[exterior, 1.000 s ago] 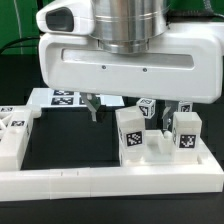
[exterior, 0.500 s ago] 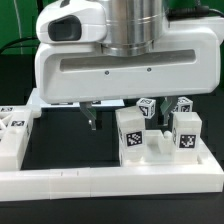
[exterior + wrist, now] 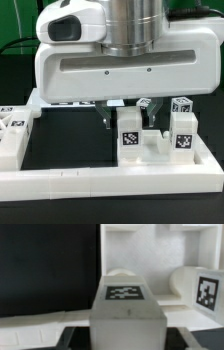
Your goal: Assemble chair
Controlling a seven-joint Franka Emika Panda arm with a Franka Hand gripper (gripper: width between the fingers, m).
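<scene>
Beside border rail (image 3: 100,185) | chair post (image 3: 131,143): white, blocky, tagged | jaws astride it, grip unclear

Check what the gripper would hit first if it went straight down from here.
Most likely the tagged upright block. It stands between the jaws of the gripper, so its top would meet the palm. Depth is unclear, though, so the fingertips could bottom out beside it first.

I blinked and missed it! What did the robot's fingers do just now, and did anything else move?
The fingers closed in, one on each side of the tagged upright block on the exterior view's left. Whether they squeeze it yet is unclear. That block and the other upright block shifted slightly; the white rail stayed put.
</scene>
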